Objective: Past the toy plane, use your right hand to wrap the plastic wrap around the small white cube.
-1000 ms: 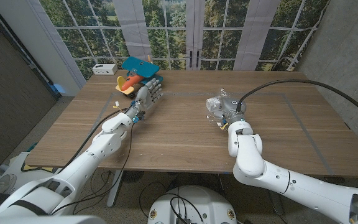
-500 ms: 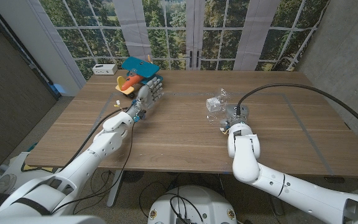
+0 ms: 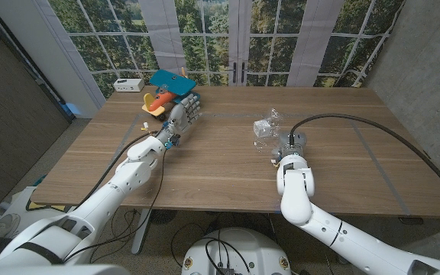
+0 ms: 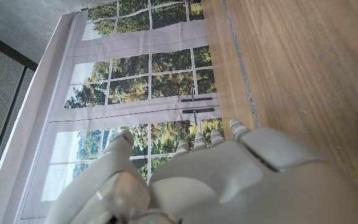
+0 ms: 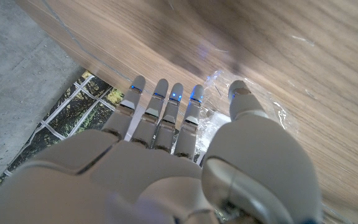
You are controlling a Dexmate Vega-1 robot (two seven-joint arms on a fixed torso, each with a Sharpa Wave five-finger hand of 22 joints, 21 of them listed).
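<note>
Right hand (image 3: 288, 143): your fingers are spread and empty, just short of the wrap (image 3: 264, 126), so the cube (image 3: 260, 130) sits free.
Left hand (image 3: 183, 113): parked by the plane (image 3: 168, 90), out of your way; open and empty.

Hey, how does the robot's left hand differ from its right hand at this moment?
The left hand sits at the table's far left, right beside the toy plane; the right hand is mid-table, just short of the plastic wrap. In the head view the left hand's fingers show plainly, while the right hand's are mostly hidden behind its wrist. Neither hand holds anything.
</note>
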